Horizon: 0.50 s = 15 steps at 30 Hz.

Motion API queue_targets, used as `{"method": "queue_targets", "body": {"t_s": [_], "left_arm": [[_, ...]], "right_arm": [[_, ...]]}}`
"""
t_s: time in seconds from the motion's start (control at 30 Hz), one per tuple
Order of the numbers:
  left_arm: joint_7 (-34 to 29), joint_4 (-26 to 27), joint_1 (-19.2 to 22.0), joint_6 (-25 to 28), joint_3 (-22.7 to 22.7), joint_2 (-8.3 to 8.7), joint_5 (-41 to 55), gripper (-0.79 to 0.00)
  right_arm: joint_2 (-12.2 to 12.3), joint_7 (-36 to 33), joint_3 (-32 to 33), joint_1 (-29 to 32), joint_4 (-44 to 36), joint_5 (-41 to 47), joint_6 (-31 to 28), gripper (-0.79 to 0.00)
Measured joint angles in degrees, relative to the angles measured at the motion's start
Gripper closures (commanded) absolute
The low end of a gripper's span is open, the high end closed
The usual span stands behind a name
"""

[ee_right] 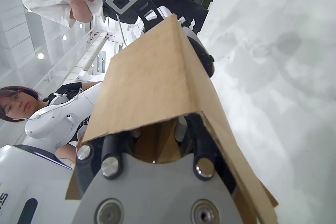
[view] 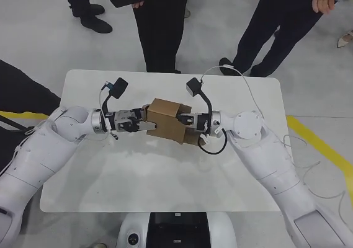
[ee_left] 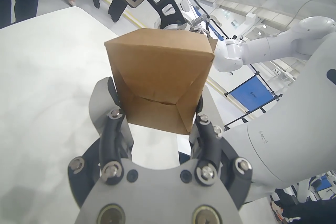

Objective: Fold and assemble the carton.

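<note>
A brown carton (view: 165,119) is held above the middle of the white table (view: 164,180), between my two arms. My left gripper (view: 142,123) is shut on one end of it. In the left wrist view the carton (ee_left: 160,70) shows that end folded inward, and the fingers (ee_left: 113,96) press on its two sides. My right gripper (view: 187,121) is at the opposite, open end. In the right wrist view the carton (ee_right: 147,88) walls reach over the right gripper (ee_right: 155,138), which is pushed inside; a loose flap hangs beside it.
Several people stand along the table's far edge (view: 164,72). Yellow floor tape (view: 344,167) runs to the right of the table. Each arm's wrist camera (view: 118,87) (view: 195,87) sticks up beside the carton. Bare tabletop lies in front of the arms.
</note>
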<state>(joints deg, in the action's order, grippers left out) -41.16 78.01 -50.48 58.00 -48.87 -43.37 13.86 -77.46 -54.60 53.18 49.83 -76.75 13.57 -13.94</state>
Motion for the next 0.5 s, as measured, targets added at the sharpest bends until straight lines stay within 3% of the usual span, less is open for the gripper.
{"method": "queue_targets", "body": {"t_s": [0.27, 0.5], "left_arm": [[-1.53, 0.80, -1.92, 0.00, -2.60, -0.47, 0.05, -0.425], [-1.10, 2.48, -3.40, 0.00, -5.51, -0.92, -2.27, -0.437]], "right_arm": [[-0.31, 1.01, -0.96, 0.08, -0.17, 0.53, 0.33, -0.259], [-0.94, 2.86, -2.40, -0.85, 1.46, 0.87, 1.16, -0.089]]}}
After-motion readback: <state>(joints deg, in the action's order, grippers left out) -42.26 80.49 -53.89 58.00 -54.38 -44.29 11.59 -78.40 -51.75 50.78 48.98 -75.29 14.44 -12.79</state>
